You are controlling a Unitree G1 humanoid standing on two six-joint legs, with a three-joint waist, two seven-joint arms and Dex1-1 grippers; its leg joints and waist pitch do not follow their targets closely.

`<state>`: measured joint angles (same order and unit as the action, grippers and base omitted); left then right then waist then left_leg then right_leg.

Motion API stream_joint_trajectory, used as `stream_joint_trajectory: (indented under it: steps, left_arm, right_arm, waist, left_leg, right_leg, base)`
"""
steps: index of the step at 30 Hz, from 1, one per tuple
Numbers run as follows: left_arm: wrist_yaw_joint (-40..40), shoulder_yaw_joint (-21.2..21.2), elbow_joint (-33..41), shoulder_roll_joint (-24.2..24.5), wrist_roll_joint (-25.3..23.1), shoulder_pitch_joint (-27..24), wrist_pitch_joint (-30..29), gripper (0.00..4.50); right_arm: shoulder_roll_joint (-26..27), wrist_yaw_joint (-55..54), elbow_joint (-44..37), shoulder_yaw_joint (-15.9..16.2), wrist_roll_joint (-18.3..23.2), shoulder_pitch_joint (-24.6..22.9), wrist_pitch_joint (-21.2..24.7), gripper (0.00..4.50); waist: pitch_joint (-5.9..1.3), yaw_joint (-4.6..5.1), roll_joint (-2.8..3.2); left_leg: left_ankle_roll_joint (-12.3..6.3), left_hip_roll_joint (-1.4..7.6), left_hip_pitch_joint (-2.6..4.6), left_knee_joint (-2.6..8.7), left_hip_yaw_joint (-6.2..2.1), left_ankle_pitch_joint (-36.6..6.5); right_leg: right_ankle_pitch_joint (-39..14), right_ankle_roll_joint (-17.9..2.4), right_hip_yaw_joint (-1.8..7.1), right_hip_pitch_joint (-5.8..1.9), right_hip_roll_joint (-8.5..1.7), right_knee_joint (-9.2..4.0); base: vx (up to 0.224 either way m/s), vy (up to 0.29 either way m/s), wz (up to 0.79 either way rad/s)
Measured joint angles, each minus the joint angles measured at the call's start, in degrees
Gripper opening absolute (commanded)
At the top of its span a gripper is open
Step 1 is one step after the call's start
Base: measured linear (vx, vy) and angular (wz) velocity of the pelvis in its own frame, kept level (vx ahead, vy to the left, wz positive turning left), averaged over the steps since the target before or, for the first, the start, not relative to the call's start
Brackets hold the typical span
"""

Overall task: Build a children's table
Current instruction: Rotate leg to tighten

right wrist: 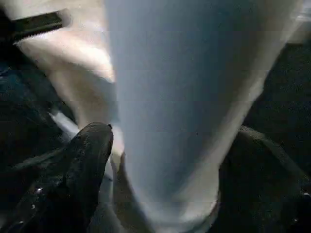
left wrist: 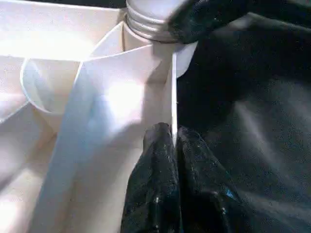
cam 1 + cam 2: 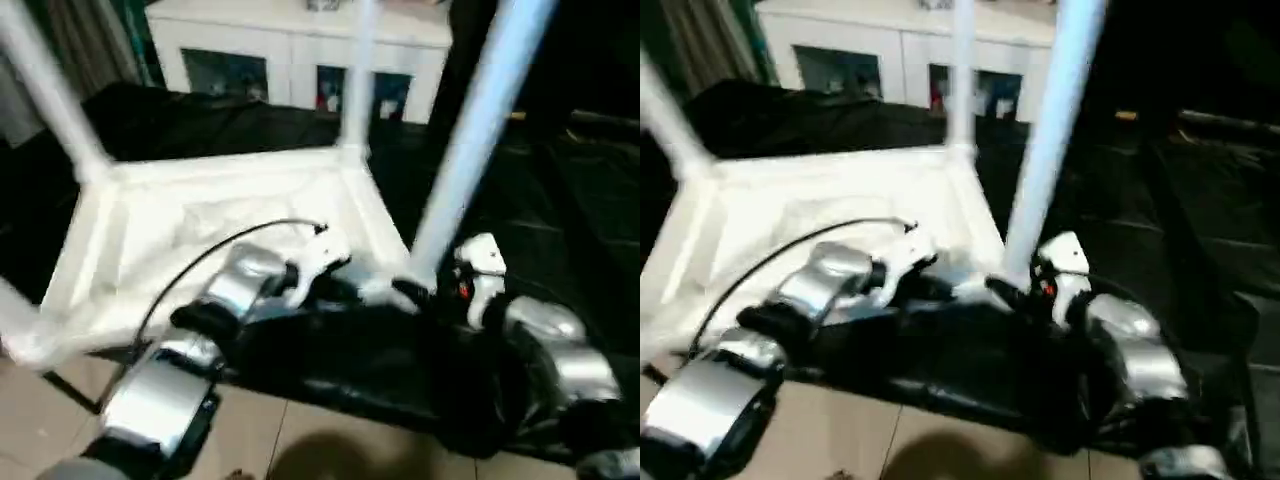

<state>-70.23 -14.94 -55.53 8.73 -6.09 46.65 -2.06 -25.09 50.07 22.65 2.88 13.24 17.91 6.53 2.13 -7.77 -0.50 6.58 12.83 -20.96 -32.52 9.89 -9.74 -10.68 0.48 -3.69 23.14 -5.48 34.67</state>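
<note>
ITEM: children's table point(image 3: 230, 215), white plastic, part-built. Lies upside down on the black-covered surface point(image 3: 560, 200), ribbed underside facing up, legs pointing up. Near edge sits at the surface's front, just ahead of both arms.

LEGS: near-right leg point(image 3: 470, 140) stands in its corner socket, long tapered tube, threaded neck visible at the base in left wrist view. Far-right leg point(image 3: 357, 70) up at the back corner. Another leg point(image 3: 45, 90) up at the far-left corner. Fourth leg, near-left: only a blurred white shape at the picture edge, can't confirm.

LEFT TOOL point(image 2: 173, 141): fingers shut tight on the thin upright rim wall of the top, just beside the near-right socket. Likely reason: pins the top so it won't spin or slide while the leg is worked.

RIGHT TOOL point(image 1: 160, 165): jaws wide, one finger point(image 1: 90, 150) to one side of the leg's lower end, the other at the far side; leg sits between them. Contact not clear, probably loose, not clamped. Likely mid-regrip for another twist, or letting go after seating.

LOOK: all white, glossy, rounded corner sockets, raised rim round the underside.

BACKGROUND: white cabinet point(image 3: 300, 40) w/ glass doors behind the surface; tiled floor point(image 3: 300, 440) below.

STATUS (judged): leg fitting stage, near-right leg seated or nearly so.
</note>
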Motion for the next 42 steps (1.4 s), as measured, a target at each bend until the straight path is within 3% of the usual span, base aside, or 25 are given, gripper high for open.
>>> stream_joint_trajectory:
  steps: [3, 7, 10, 19, 32, 42]
  left_arm:
    - [-4.5, -0.8, 2.6, 1.8, 0.4, -1.3, 0.0, 0.00]
    - [-8.4, -1.1, 4.9, 4.0, 1.2, -2.9, 0.0, 0.00]
    - [-8.7, -1.1, 5.5, 4.4, 1.2, -3.3, 0.0, 0.00]
    - [-9.3, -1.1, 7.2, 4.6, 1.2, -3.8, -0.8, 0.00]
    - [-9.5, -1.2, 8.5, 4.7, 1.2, -4.4, -2.2, 0.00]
    - [-8.2, -0.9, 8.1, 4.8, 1.2, -4.5, -2.5, 0.00]
  right_arm:
    - [-3.1, 6.1, -3.7, 0.7, 1.6, -1.9, 1.9, 3.92]
    - [-6.8, 12.0, -7.1, 3.2, 2.3, -4.0, 4.2, 3.92]
    - [-6.8, 13.3, -7.2, 4.5, 2.3, -4.3, 4.6, 3.92]
    - [-5.5, 14.2, -6.5, 4.5, 2.1, -2.3, 4.6, 3.92]
    - [-5.0, 14.2, -6.0, 4.3, 2.6, -2.2, 5.4, 2.80]
    - [-2.5, 11.0, -5.2, 2.7, 2.6, -2.7, 5.2, 2.49]
  waist:
    - [0.04, -0.53, -0.06]
    - [0.12, -0.50, -0.29]
    - [0.18, -0.45, -0.40]
    - [0.20, -0.51, -0.44]
    - [0.18, -0.50, -0.41]
    - [0.14, -0.27, -0.39]
  left_leg:
    - [0.00, 0.04, 0.00, -0.15, 0.02, 0.0]
    - [0.00, 0.05, -0.02, -0.15, 0.04, 0.0]
    - [0.01, 0.05, 0.00, -0.14, 0.03, 0.0]
    - [0.01, 0.04, -0.01, -0.13, 0.03, 0.0]
    - [0.01, 0.02, -0.02, -0.15, 0.03, 0.0]
    - [0.01, 0.02, 0.05, -0.22, 0.03, 0.0]
  right_leg:
    - [0.0, 0.0, 0.02, -0.01, -0.02, 0.01]
    - [0.0, 0.0, 0.03, -0.03, -0.03, 0.05]
    - [0.0, 0.1, 0.03, 0.00, -0.03, 0.16]
    - [0.0, 0.1, 0.03, 0.01, -0.03, 0.23]
    - [-0.1, 0.1, 0.04, 0.01, -0.03, 0.23]
    - [0.0, 0.0, 0.05, -0.02, -0.02, 0.30]
  base:
    - [0.000, 0.000, 0.00]
    - [0.000, 0.000, 0.00]
    - [0.000, 0.000, 0.00]
    - [0.000, 0.000, 0.00]
    - [0.000, 0.000, 0.00]
    - [0.000, 0.000, 0.00]
